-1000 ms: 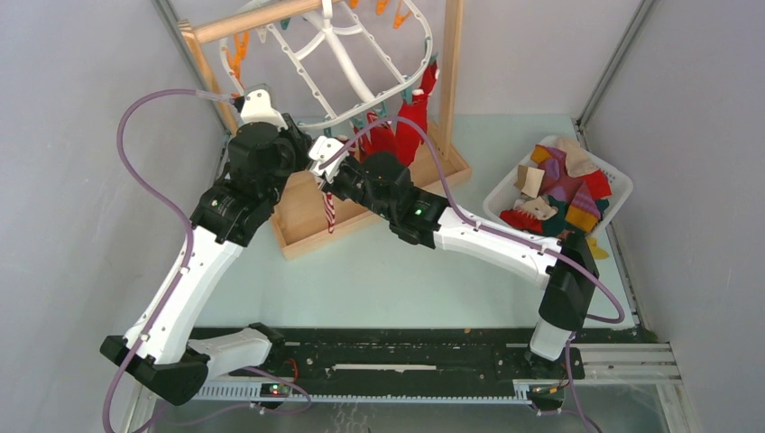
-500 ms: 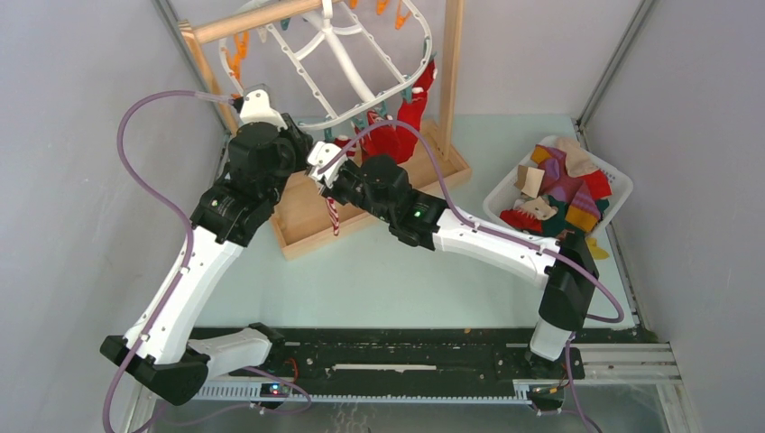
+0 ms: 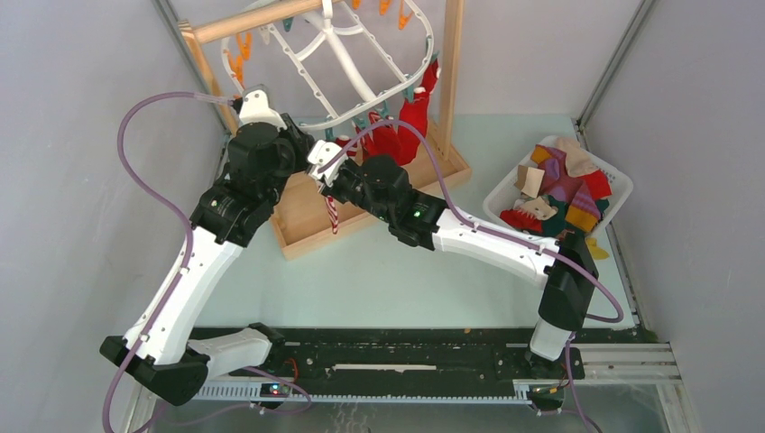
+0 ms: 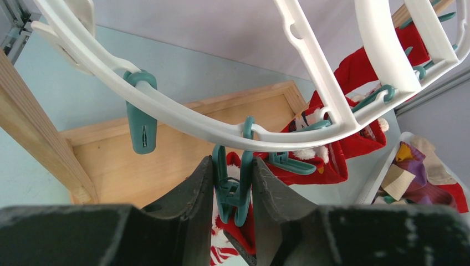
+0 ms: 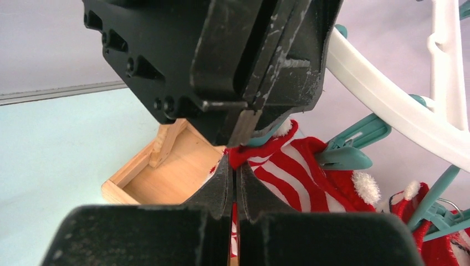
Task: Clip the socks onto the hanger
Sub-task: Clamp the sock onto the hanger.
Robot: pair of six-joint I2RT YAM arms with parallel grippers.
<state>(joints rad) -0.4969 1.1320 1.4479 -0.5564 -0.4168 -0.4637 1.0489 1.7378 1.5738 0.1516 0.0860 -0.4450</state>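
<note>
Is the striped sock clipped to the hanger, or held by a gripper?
Held: the right gripper is shut on the striped sock's top edge. Whether the teal clothespin also bites it: cannot tell.

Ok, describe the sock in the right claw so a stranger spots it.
Find the wooden tray under the white oval hanger, at the back. The sock dangles over it, pinched in the right claw. It alone is red-and-white striped; the socks clipped beside it are red with white trim and patterns.
</note>
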